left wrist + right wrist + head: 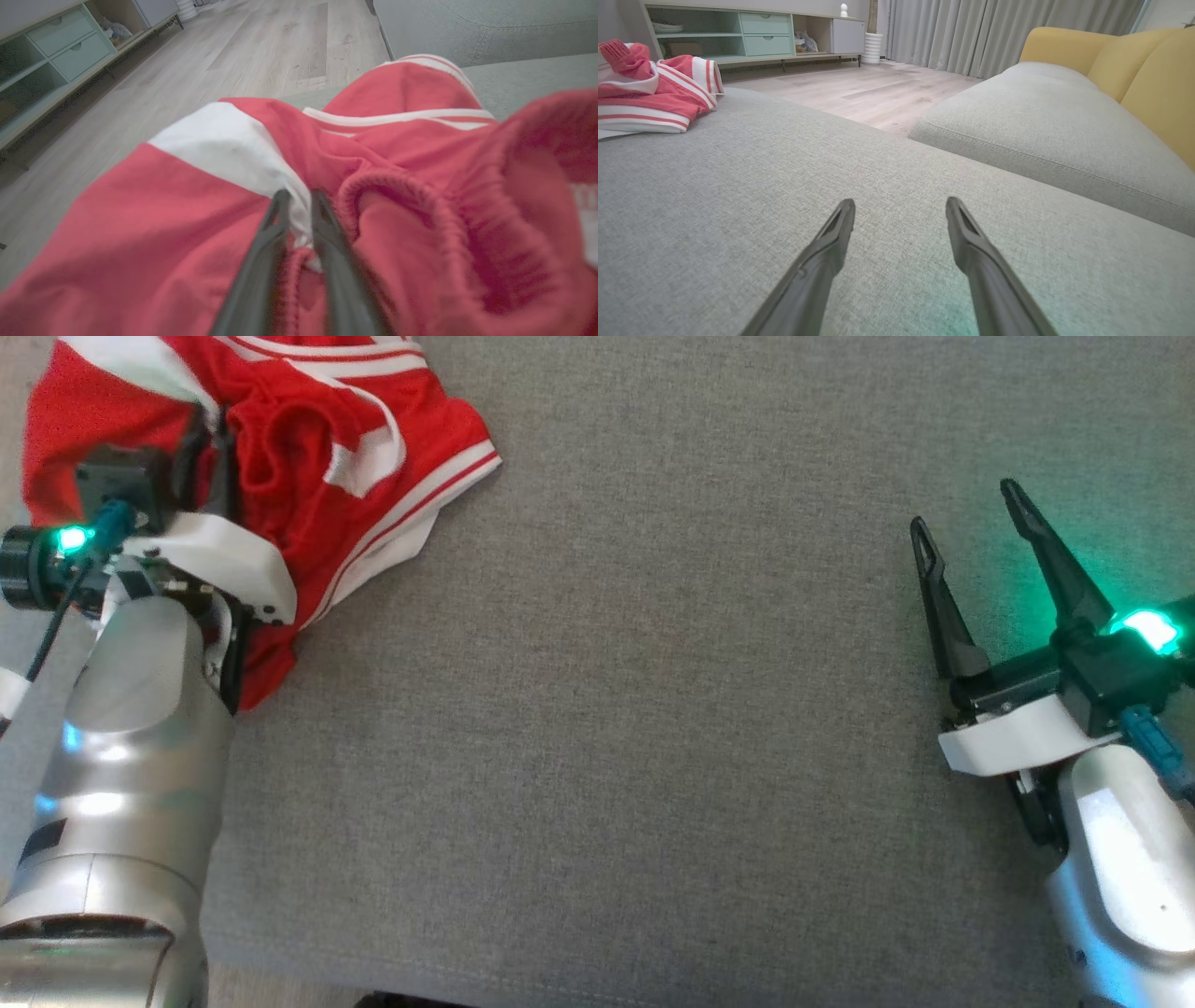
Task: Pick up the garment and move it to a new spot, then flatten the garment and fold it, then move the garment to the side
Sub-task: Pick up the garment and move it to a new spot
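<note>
On the far-left corner of the grey fabric sofa cushion lies the crumpled red-and-white jersey garment. My left gripper pinches a white fold of it, and my right gripper is spread. Lifting, flattening and folding remain, I judge.

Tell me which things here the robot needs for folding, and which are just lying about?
In the job:
garment, red and white, bunched up
left gripper, pinching its cloth
right gripper, open, holding nothing
grey cushion that the garment lies on

Just lying about:
drawer cabinet
curtains
yellow backrest
wooden floor
</note>
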Available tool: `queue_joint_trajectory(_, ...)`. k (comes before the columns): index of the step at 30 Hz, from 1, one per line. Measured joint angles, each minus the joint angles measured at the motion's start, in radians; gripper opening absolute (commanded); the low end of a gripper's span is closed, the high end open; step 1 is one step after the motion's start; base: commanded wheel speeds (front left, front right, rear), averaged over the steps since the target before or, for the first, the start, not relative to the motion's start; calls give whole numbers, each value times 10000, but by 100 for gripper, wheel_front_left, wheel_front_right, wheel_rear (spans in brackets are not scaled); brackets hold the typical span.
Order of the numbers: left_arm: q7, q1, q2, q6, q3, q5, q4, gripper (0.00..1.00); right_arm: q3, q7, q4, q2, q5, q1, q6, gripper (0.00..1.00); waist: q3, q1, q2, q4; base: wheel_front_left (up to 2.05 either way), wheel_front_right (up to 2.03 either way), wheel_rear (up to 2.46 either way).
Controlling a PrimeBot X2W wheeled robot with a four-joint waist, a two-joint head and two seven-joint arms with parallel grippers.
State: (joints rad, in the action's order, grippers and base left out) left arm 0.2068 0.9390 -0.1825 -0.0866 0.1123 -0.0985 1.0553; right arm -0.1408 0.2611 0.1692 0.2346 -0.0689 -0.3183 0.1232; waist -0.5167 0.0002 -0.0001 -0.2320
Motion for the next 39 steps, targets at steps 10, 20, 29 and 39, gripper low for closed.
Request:
queue_joint_trajectory(10,416,8,-140,-67,278,113,-50,0,-46,-15,435,-332,46,615,0,100,1067,-2,0,-57,0,0,0)
queue_joint_trajectory(20,472,28,-263,-382,970,-117,-3127,0,21,-17,708,-1076,389,1471,0,100,2895,-4,0,-60,0,0,0)
queue_joint_trajectory(29,-583,742,-303,-458,2932,-1935,-5129,0,207,-29,456,-1653,516,2377,0,100,4409,-4,1,909,0,0,0)
queue_joint_trajectory(39,-1883,1069,90,-458,4314,-4608,-6213,0,-142,-31,-61,-1789,587,2680,0,100,4956,-4,1,3884,0,0,0)
